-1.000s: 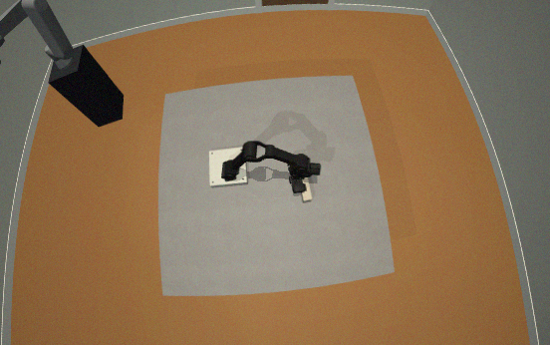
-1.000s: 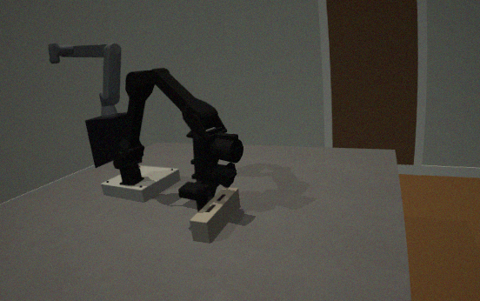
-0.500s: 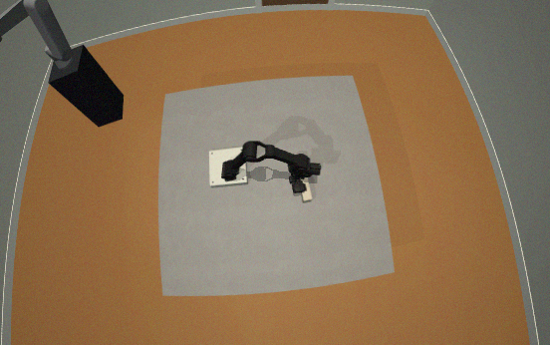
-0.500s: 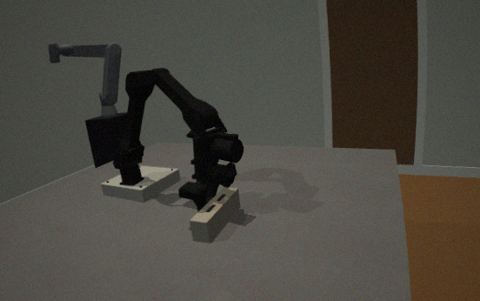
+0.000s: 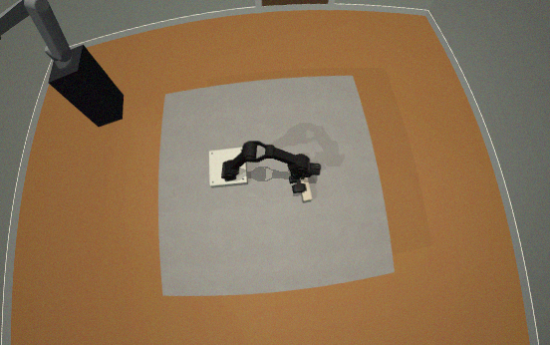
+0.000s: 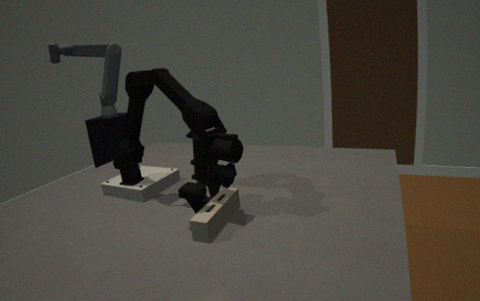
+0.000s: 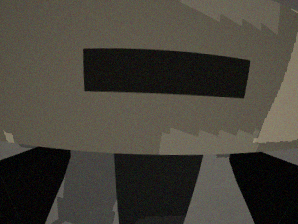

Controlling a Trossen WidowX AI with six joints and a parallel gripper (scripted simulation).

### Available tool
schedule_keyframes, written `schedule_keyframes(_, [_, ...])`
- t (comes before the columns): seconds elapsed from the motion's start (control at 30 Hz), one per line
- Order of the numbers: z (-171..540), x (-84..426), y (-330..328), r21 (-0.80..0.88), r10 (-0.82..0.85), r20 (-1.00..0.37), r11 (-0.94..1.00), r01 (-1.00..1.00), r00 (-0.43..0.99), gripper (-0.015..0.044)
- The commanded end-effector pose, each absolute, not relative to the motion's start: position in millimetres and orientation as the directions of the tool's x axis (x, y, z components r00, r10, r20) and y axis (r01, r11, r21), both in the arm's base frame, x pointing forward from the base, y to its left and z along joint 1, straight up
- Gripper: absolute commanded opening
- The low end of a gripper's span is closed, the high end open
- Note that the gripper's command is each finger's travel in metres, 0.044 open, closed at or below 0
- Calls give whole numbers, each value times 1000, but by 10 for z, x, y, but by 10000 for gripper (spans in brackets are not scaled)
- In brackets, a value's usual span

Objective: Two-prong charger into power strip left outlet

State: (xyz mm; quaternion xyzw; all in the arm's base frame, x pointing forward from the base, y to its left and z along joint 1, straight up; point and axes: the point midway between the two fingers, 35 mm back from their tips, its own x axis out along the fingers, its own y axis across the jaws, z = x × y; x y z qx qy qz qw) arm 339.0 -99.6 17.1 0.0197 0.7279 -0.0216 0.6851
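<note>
My pincer is opened almost to its full width, and its fingers grip nothing. In the wrist view the two black fingers enter at the lower left and lower right, with a visible gap between each finger and a dark block in the middle. I take this block to be the charger. Its long axis runs up and down in that view, parallel to the channel between my fingers, and its upper end meets the lower edge of the power strip. The prongs are hidden; I cannot tell which way they point or whether they are seated.

The strip lies directly beyond the block in the wrist view, with a dark rectangular slot crossing its face from left to right. In the exterior view the strip rests flat on the grey tabletop, its slotted face upward. Its long axis runs from near left to far right, and two slots lie in line along it.

My black arm arches back from the pincer to a white base plate, at far left of the strip. Beyond it at far left stands a black box carrying a grey jointed arm.
</note>
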Motion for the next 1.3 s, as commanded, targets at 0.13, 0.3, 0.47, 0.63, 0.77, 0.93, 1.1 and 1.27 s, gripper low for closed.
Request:
schedule_keyframes(0.13, [177, 3363, -995, -5, -2, -999, 998, 57, -53, 440])
schedule_keyframes(0.3, [176, 3350, -994, -5, -2, -999, 998, 57, -50, 440])
schedule_keyframes(0.47, [175, 3337, -993, -5, -3, -999, 998, 56, -47, 440])
schedule_keyframes(0.63, [174, 3323, -992, -6, -3, -999, 998, 56, -45, 440])
schedule_keyframes(0.77, [174, 3313, -992, -6, -4, -999, 998, 56, -42, 440])
schedule_keyframes(0.93, [173, 3299, -991, -6, -4, -999, 998, 56, -39, 440])
schedule_keyframes(1.1, [172, 3286, -990, -6, -4, -999, 998, 55, -37, 440])
schedule_keyframes(1.27, [171, 3273, -989, -7, -5, -999, 998, 55, -35, 440])
